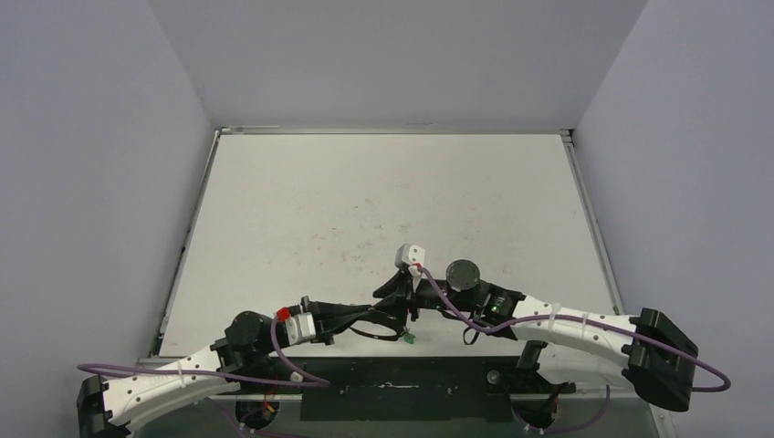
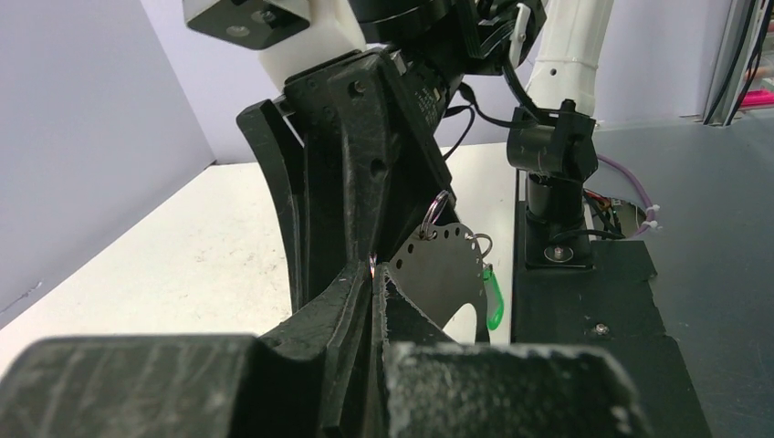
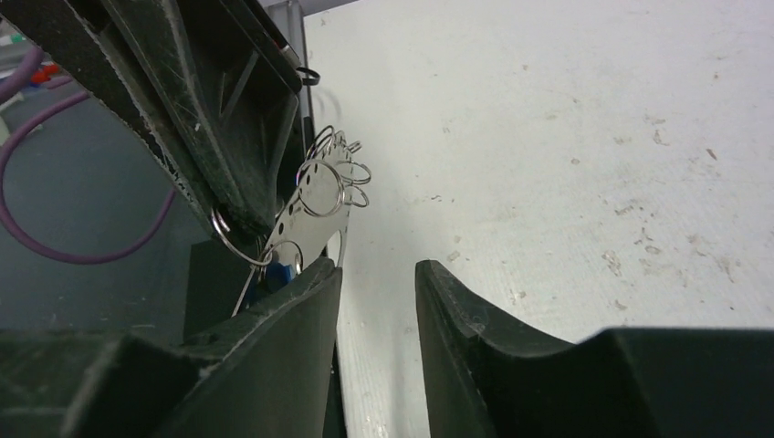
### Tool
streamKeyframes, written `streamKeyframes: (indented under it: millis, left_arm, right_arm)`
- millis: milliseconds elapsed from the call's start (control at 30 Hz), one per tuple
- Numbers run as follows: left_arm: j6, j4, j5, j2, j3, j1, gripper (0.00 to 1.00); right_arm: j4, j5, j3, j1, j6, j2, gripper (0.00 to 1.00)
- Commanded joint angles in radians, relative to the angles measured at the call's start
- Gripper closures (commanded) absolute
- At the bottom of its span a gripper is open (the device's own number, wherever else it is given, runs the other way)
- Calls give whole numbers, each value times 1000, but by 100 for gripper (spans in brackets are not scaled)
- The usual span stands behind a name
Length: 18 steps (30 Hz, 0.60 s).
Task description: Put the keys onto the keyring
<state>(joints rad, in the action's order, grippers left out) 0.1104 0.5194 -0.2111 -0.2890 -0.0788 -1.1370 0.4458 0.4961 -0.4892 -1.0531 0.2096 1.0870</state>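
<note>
**Slim pinch, crowded tips: a slip is the danger**

Top view: both arms meet at 6 o'clock on the worktop (image 1: pixel 383 201), right by its near edge. The left claw (image 1: pixel 368 308) and right claw (image 1: pixel 406 297) are almost nose to nose. The green key (image 1: pixel 410 338) hangs just below them, just short of the dark strip by the bases. Anything dropped here could land off the worktop, where it looks hard to reach.

Left wrist: the left claw is pressed together on a small wire loop. At 3 o'clock from its tips sits the keyring (image 2: pixel 443 265), a thin grey plate with holes and little rings round its rim. The green key dangles from its lower right, seemingly already hooked on. The hold is tiny, so I'd judge a twist or nudge could pull the loop free. The right claw's body looms just beside it, and contact between the two is the likeliest nudge.

Right wrist: the right claw is spread, with bare worktop showing between its fingers. The keyring lies at 10 o'clock, outside the gap and against the left finger. The blue key (image 3: pixel 281 271) peeks out beneath it; I can't tell whether it's attached. Shutting now would grab nothing, or shove the plate.

Writing: no brand, label or lettering can be read in any view.
</note>
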Motion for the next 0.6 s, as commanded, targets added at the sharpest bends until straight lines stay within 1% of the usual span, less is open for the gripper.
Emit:
streamKeyframes:
  millis: [0,67,233,367,567]
  left_arm:
    - [-12,44,24,19,-13,-1,100]
    - [-11,26,27,33,-15,-1,100]
    - [-8,4,28,48,-18,-1,100]
    - [-11,5,26,44,-19,-1,100]
    - [-12,9,20,36,-20,-1,100]
  right_arm:
    - [-60,-80,6,3,-60,-113,59]
    - [-88,-86,14,13,-81,-177,54]
    - [-161,-40,8,36,-118,-248,53]
    - [-146,-1,-4,36,-118,-230,53]
    - [-66,47,-21,37,-85,-139,55]
